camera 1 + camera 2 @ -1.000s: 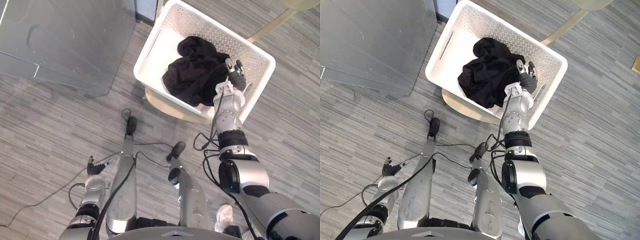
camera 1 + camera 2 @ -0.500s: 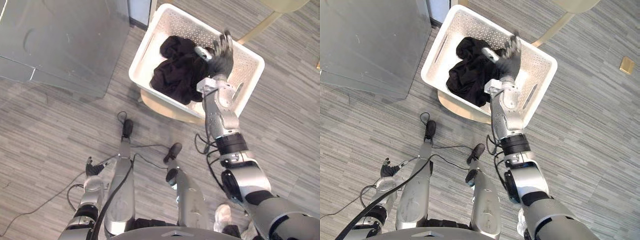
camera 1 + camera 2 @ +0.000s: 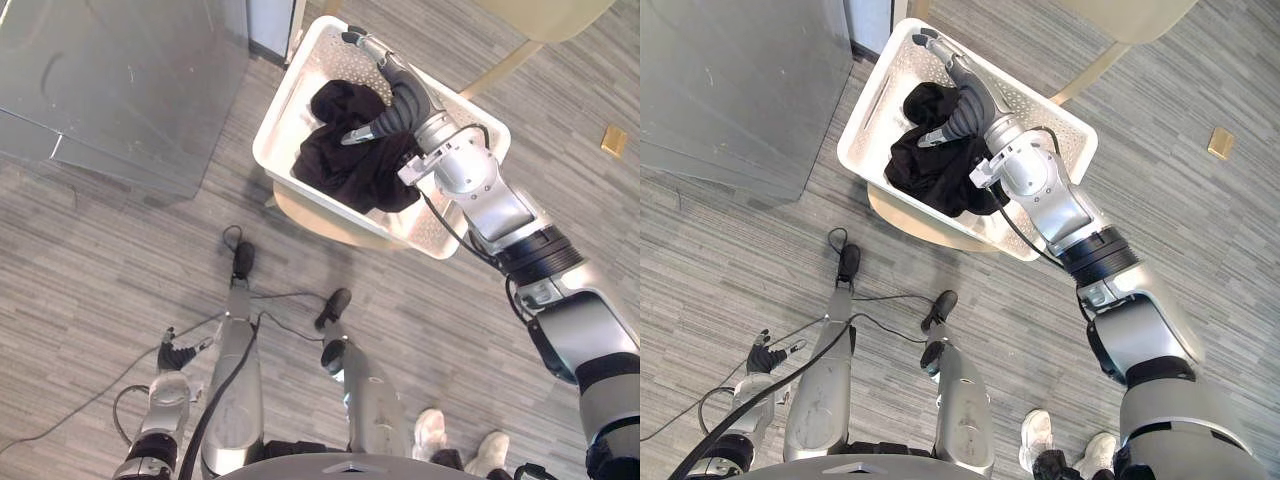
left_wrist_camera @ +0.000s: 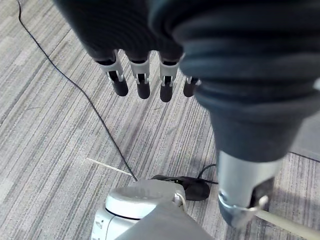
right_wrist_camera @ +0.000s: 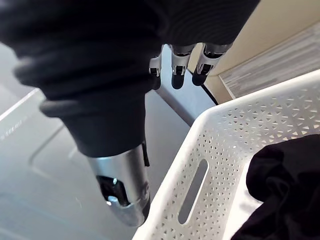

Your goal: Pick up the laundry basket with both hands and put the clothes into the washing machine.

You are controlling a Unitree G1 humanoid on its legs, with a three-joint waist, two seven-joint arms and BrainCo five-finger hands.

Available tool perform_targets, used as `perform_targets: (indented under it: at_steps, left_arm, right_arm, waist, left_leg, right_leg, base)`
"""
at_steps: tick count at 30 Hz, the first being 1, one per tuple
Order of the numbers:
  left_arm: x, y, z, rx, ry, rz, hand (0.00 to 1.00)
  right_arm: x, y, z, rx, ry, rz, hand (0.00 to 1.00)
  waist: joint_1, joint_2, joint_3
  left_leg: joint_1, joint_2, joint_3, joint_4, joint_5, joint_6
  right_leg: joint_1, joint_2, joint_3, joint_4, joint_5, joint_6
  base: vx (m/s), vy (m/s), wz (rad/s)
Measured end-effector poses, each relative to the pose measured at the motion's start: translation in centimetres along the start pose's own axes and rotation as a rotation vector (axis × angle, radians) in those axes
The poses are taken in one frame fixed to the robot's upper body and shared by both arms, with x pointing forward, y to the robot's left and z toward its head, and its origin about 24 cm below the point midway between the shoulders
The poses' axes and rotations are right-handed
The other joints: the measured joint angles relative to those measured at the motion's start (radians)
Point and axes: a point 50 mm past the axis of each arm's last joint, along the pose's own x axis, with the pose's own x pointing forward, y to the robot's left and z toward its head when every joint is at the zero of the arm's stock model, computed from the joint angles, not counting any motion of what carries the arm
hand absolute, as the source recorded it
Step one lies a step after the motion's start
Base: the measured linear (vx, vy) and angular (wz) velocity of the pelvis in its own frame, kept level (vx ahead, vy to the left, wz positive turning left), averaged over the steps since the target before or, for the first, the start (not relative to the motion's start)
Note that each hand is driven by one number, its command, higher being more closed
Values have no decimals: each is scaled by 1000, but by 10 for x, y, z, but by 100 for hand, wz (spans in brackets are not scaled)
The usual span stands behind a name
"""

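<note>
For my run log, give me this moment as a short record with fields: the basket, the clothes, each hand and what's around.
basket: white laundry basket, resting on a pale seat, not yet lifted
clothes: black clothes bunched inside the basket
right hand: right hand stretched over the clothes toward the basket's far corner, fingers straight, holding nothing
left hand: left hand low at the robot's side above the floor, fingers relaxed, holding nothing
nearby: grey appliance beside the basket

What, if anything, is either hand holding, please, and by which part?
Nothing is held: the right hand stretches open above the basket and black clothes; the left hand hangs open near the floor.
</note>
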Motion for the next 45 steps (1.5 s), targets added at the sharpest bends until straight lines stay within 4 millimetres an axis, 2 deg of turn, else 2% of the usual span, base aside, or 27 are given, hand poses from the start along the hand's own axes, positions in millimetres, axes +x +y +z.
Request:
perform_targets:
  at_steps: [2,6,12,17,26,30,35,41,45]
  left_arm:
    - [0,1,0,10,-4,2,0]
    - [0,0,-2,16,3,-13,0]
    - [-1,-2,-8,33,27,-32,0]
    - [-1,-4,-7,37,23,-39,0]
    - [-2,-8,-9,39,31,-50,0]
    - [-3,-8,-9,41,30,-52,0]
    - [-3,-12,-9,49,27,-64,0]
    - [-4,-14,-9,48,27,-70,0]
    - [-5,-15,-9,52,25,-71,0]
  right_arm:
    - [4,0,-3,-77,20,30,0]
    - [5,2,-16,-347,82,115,0]
    - [-4,8,-45,-461,212,183,0]
    - [-12,9,-64,-460,317,231,0]
    - [-38,34,-93,-402,462,330,0]
    - [-40,47,-96,-350,487,337,0]
    - [-40,49,-96,-331,490,335,0]
    - [-44,65,-99,-290,511,356,0]
    - [-49,66,-105,-279,549,342,0]
  waist:
    - [4,-1,0]
    - [20,-1,0]
    - [34,-1,0]
    - [36,-1,0]
    - [36,-1,0]
    - [39,-1,0]
    - [49,-1,0]
    - [57,0,-1]
    - [59,1,-1]
  left_leg:
    - [0,0,0,0,1,0]
    - [-1,1,0,0,-2,3]
    - [-5,5,0,0,-3,5]
    - [-20,10,2,0,0,2]
    - [-16,18,6,0,-1,4]
    - [-18,18,6,0,-1,4]
    - [-30,18,6,0,0,4]
    - [-36,15,-2,0,-1,4]
    - [-47,14,-19,0,0,4]
  right_leg:
    - [0,0,0,0,0,0]
    - [-1,1,0,0,0,0]
    - [-3,5,0,-2,0,-1]
    - [-21,11,2,-3,1,-3]
    - [-21,18,9,-1,-2,-7]
    - [-24,20,10,0,-3,-9]
    - [-37,20,9,1,-3,-9]
    - [-37,20,1,1,-6,-10]
    - [-38,20,-13,1,-9,-11]
  base:
    - [0,0,0]
    - [0,0,0]
    - [10,-32,-1]
    - [19,-37,-3]
    - [14,-19,-2]
    - [0,0,0]
    - [25,-15,-1]
    - [32,-17,2]
    - [24,-19,9]
